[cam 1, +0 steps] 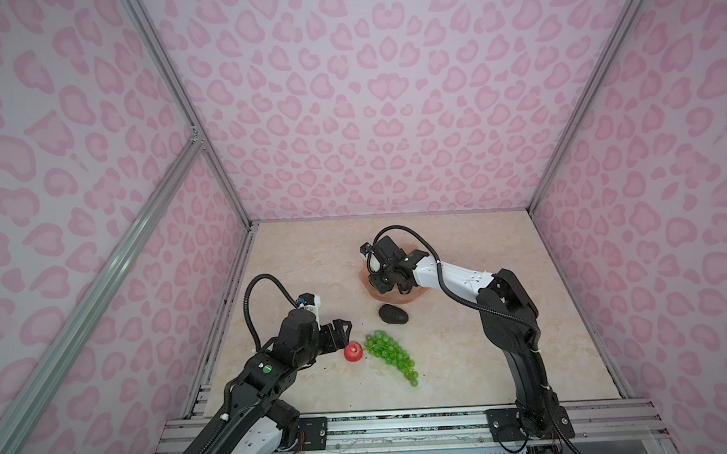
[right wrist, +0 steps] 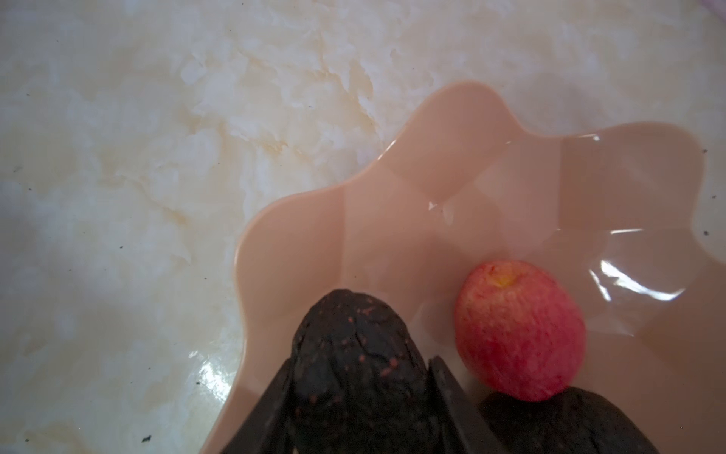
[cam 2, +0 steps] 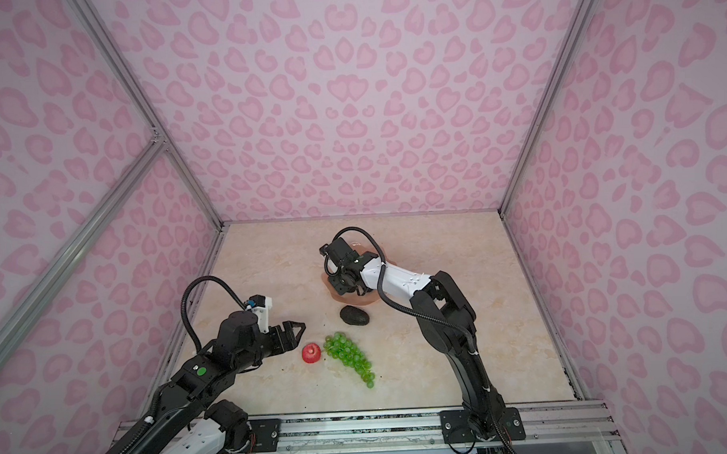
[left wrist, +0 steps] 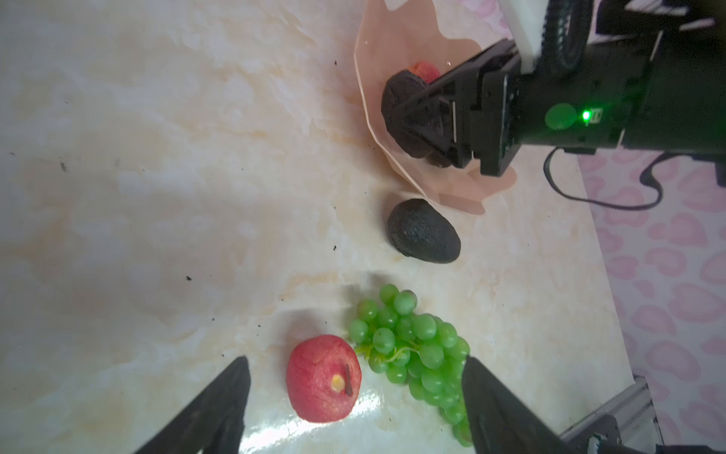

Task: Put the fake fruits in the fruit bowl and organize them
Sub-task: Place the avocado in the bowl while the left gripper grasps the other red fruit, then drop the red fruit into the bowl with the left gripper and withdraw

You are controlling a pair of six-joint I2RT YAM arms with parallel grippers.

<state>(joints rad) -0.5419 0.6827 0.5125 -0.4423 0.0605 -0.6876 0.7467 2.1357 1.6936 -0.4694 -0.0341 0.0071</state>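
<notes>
The peach fruit bowl (right wrist: 353, 220) holds a red fruit (right wrist: 518, 330) and two dark avocados. One avocado (right wrist: 353, 353) rests in it between the fingers of my right gripper (right wrist: 361, 361), with a thin gap at one finger; the other avocado (right wrist: 569, 424) lies beside it. On the table, a third avocado (cam 1: 393, 314) lies just in front of the bowl (cam 1: 414, 297). Nearer the front, a red fruit (cam 1: 353, 352) touches the green grapes (cam 1: 389, 354). My left gripper (left wrist: 355, 365) is open, its fingers to either side of that red fruit (left wrist: 324, 379) and the grapes' (left wrist: 416, 346) stem end.
Pink patterned walls enclose the marble table (cam 1: 461, 337) on three sides. An aluminium rail (cam 1: 402, 426) with both arm bases runs along the front edge. The right arm (cam 1: 459, 274) reaches over the bowl from the right.
</notes>
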